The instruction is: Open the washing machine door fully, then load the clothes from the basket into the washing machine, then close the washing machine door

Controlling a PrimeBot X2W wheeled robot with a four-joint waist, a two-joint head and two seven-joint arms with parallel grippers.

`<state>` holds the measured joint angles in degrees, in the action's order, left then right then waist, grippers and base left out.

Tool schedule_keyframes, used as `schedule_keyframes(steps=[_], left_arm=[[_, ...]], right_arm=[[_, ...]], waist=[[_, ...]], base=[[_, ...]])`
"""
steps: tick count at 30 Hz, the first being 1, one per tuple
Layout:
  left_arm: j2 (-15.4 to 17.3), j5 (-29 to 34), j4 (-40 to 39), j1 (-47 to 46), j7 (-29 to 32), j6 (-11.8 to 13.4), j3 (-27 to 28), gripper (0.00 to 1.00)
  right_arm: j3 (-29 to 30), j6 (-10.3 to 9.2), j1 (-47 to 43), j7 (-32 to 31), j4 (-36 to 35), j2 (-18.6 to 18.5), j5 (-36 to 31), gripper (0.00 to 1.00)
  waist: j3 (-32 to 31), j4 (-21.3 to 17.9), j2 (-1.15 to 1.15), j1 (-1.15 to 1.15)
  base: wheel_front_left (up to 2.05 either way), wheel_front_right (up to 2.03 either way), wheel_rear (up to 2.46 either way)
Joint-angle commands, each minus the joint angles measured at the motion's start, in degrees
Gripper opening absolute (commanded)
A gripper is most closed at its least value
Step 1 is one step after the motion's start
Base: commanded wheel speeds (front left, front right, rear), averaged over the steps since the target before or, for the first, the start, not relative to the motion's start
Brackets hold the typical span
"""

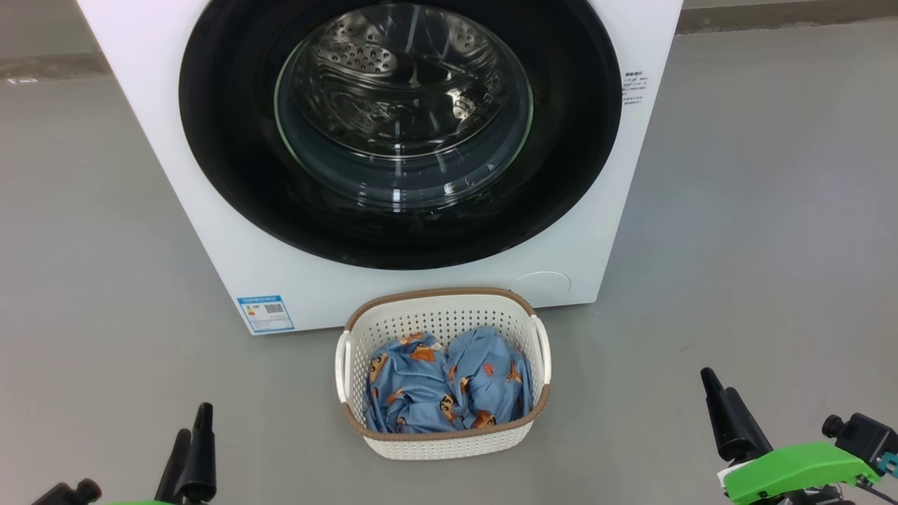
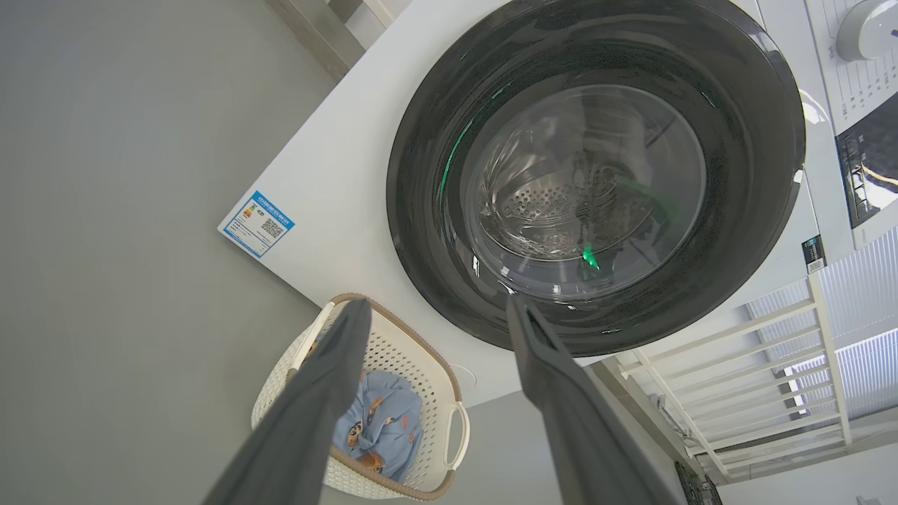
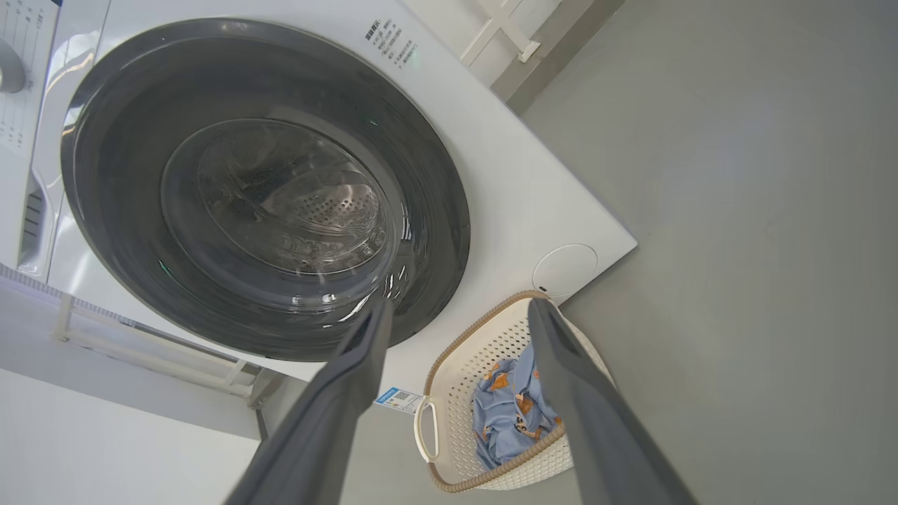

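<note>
Nearest to me are my own two ends. My left gripper (image 1: 195,421) sits low at the left with its dark fingers spread and nothing between them; in its wrist view the gap between the fingers (image 2: 316,393) frames bare washer front and basket rim. My right gripper (image 1: 717,382) sits low at the right on a green mount (image 1: 793,466), also released and empty-handed. Both hang above the grey floor (image 1: 758,210), well apart from the load.

Between them, a little further out, the basket (image 1: 449,449) stands upright on the floor, cream, perforated, with a brown woven-look rim and a white handle on each side. The clothes (image 1: 449,389) lie bunched inside it, light-blue fabric with small orange-brown figures, their top below the rim.

Just behind the basket stands the washing machine (image 1: 210,231), its white front close to the basket's far edge. A blue energy label (image 1: 265,313) sits at its lower left corner and a round lower cover (image 1: 540,287) at the lower right, just above the basket. The washing machine door (image 1: 224,140) lies flush against the front, shut, its wide glossy black rim ringing a bulging glass window (image 1: 403,105). Through the glass I see the perforated steel drum (image 1: 365,56).
</note>
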<state>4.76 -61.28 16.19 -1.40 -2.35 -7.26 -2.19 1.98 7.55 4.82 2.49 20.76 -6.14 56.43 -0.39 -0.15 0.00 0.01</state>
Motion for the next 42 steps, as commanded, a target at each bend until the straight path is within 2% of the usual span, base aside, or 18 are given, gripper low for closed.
schedule_keyframes(steps=[1, 42], left_arm=[[1.34, 2.19, -1.42, -1.72, -0.81, -0.10, 0.60, 1.00], [3.22, 30.38, -3.49, 1.00, -7.54, -0.18, 0.86, 1.00]], right_arm=[[-1.13, -0.03, 2.76, 0.72, -1.03, -1.10, -1.93, 1.00], [-1.35, -0.05, 4.36, 7.41, -0.83, -2.77, -32.35, 1.00]], waist=[[-0.03, -0.01, 0.00, -0.01], [-0.47, -0.53, 0.00, -0.01]], base=[[0.00, 0.00, 0.00], [0.00, 0.00, 0.00]])
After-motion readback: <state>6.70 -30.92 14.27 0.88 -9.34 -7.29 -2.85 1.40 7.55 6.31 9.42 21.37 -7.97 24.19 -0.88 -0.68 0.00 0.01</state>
